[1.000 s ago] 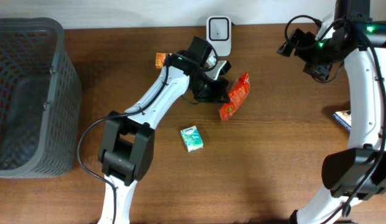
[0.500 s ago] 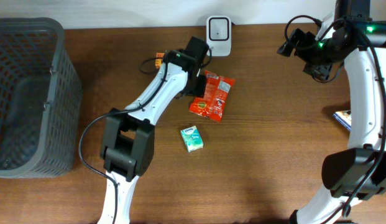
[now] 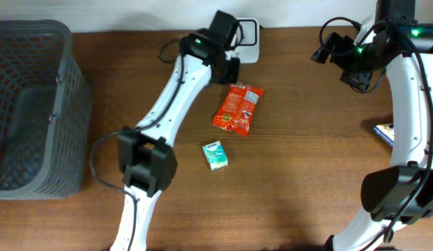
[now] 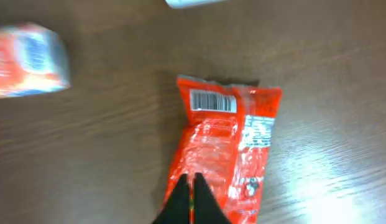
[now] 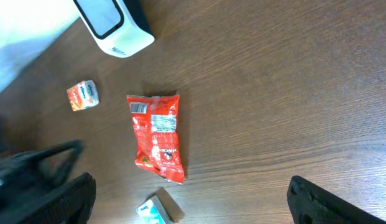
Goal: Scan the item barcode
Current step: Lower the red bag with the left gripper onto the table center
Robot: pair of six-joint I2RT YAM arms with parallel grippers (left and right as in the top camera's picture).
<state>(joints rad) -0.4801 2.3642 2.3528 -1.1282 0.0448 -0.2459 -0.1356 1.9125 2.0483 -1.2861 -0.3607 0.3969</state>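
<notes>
White barcode label [image 4: 212, 101] on red packet [image 4: 225, 155]

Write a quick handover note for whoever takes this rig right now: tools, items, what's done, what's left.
Left tool: shut, empty, hovering over the red snack packet.
Right tool: open, empty, held high at the right.
The packet lies flat, barcode facing up, in front of the scanner and apart from it.
Done: no scan evident.
Left: grasp the packet and present its barcode to the scanner.
</notes>
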